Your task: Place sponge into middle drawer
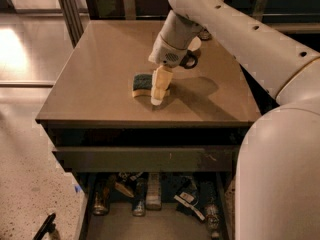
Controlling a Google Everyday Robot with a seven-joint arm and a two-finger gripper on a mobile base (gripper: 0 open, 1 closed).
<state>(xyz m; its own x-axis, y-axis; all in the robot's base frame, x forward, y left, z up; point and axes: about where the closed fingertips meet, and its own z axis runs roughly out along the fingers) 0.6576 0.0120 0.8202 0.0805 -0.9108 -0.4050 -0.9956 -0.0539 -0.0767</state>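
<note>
The sponge (141, 84), dark green on top with a pale yellow foam layer, lies flat near the middle of the brown cabinet top (100, 74). My gripper (160, 88) points down from the white arm and stands at the sponge's right end, touching or just over it. It hides that end of the sponge. The middle drawer's pull-out tray is in view. A flat grey-brown drawer front (145, 159) shows under the cabinet top.
A white bowl (195, 43) sits at the back of the cabinet top, partly behind the arm. The middle drawer (150, 219) stands open and holds several bottles and packets. My white base (280, 184) fills the right foreground. Shiny floor lies to the left.
</note>
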